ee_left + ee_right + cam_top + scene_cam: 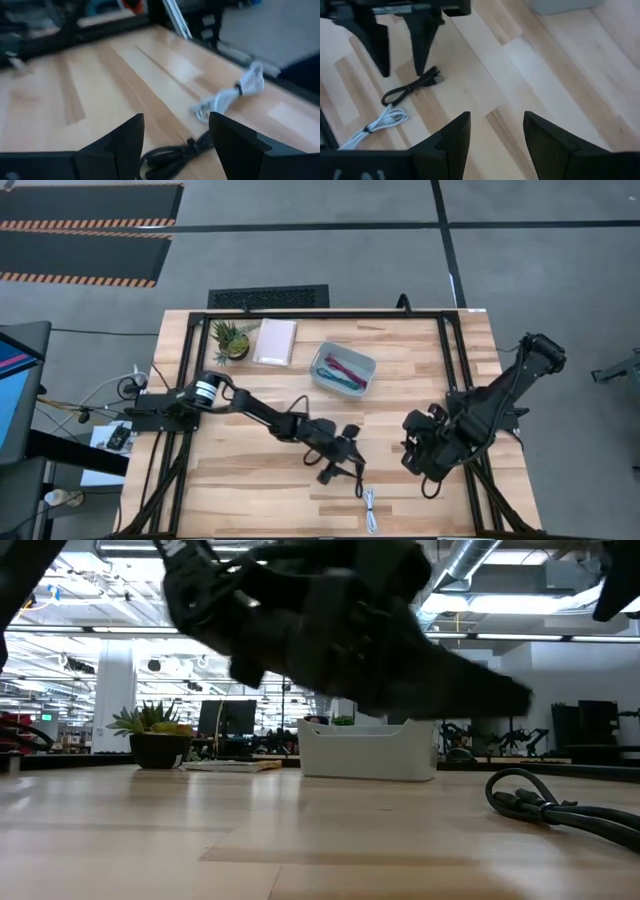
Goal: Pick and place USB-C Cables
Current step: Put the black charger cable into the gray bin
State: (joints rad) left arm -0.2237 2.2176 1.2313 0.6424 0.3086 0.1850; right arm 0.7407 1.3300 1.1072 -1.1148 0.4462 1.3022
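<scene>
My left gripper (342, 465) (175, 130) is open and hovers near the table's near edge. The black cable (167, 159) (412, 88) lies on the wood just below and between its fingers. The white cable (371, 510) (227, 96) lies flat a little nearer the near edge. The maroon-pink cable (345, 367) and the teal cable (340, 378) lie inside the clear tray (365, 362). My right gripper (418, 452) (495, 125) is open, to the right of the cables, over bare wood.
A small green plant (230, 340) and a pale pink notebook (275, 341) sit near the far edge, left of the tray. A black frame (320, 314) runs along the table's far and side edges. Bare wood lies between the two arms.
</scene>
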